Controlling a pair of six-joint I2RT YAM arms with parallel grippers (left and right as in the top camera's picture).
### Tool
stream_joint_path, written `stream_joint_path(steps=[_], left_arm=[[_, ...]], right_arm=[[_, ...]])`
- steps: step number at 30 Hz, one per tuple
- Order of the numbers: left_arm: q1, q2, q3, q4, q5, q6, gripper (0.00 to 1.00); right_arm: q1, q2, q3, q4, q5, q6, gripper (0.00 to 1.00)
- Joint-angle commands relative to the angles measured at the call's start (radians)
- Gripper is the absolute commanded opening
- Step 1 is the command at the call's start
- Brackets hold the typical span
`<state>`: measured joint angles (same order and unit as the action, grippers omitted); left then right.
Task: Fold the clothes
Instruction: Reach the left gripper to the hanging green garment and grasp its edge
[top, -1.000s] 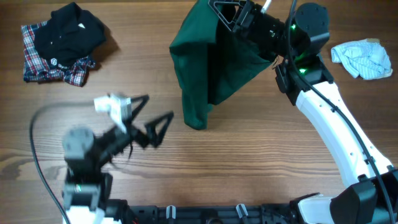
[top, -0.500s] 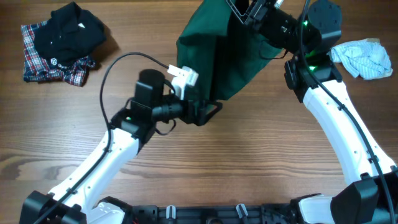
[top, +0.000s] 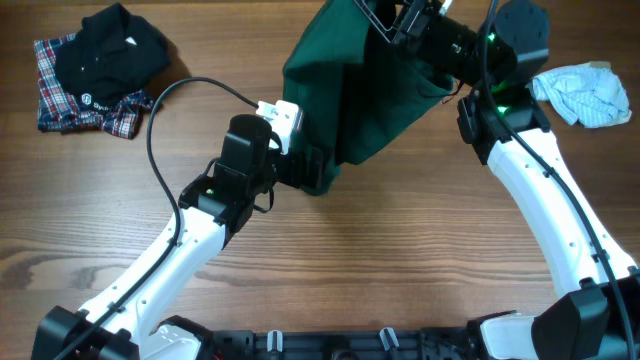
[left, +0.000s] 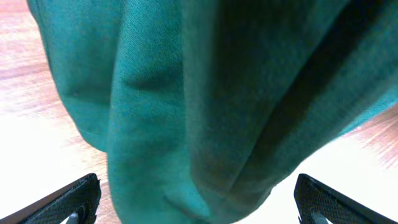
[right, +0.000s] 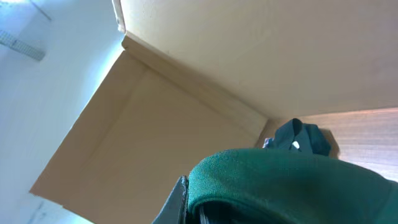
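The clothes (top: 350, 90), a big dark green garment, hang bunched from my right gripper (top: 388, 20) at the table's far edge, their lower end above the wood. That gripper is shut on the top fold; its wrist view shows green fabric (right: 298, 186) pressed against one finger (right: 180, 200). My left gripper (top: 317, 172) stands open at the garment's lower end. In the left wrist view the green cloth (left: 205, 106) fills the frame, its bottom lobe hanging between the wide-apart fingertips (left: 74, 202), not pinched.
A black shirt on a plaid shirt (top: 100, 65) lies at the far left, also seen as a dark shape (right: 301, 138) in the right wrist view. A small pale blue-white cloth (top: 583, 93) lies at the far right. Bare wood table (top: 400, 250) lies in front.
The left arm swung from the near left up to the garment's lower end, its open jaws now around it. The right gripper shifted slightly right with the garment.
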<state>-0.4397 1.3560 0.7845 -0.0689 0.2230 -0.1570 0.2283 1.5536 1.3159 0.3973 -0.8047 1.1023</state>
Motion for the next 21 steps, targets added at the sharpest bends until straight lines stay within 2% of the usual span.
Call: stream_joint_path(steps=[1, 11, 21], left_arm=[[-0.003, 0.0, 0.014, 0.028, -0.045, 0.069, 1.0], [-0.004, 0.05, 0.014, 0.103, -0.033, 0.072, 1.0], [-0.004, 0.051, 0.014, 0.126, 0.063, 0.072, 1.0]], right_arm=[[0.004, 0.005, 0.007, 0.006, -0.024, 0.015, 0.04], [0.004, 0.005, 0.007, 0.006, -0.058, 0.032, 0.04], [0.004, 0.005, 0.007, 0.006, -0.058, 0.031, 0.04]])
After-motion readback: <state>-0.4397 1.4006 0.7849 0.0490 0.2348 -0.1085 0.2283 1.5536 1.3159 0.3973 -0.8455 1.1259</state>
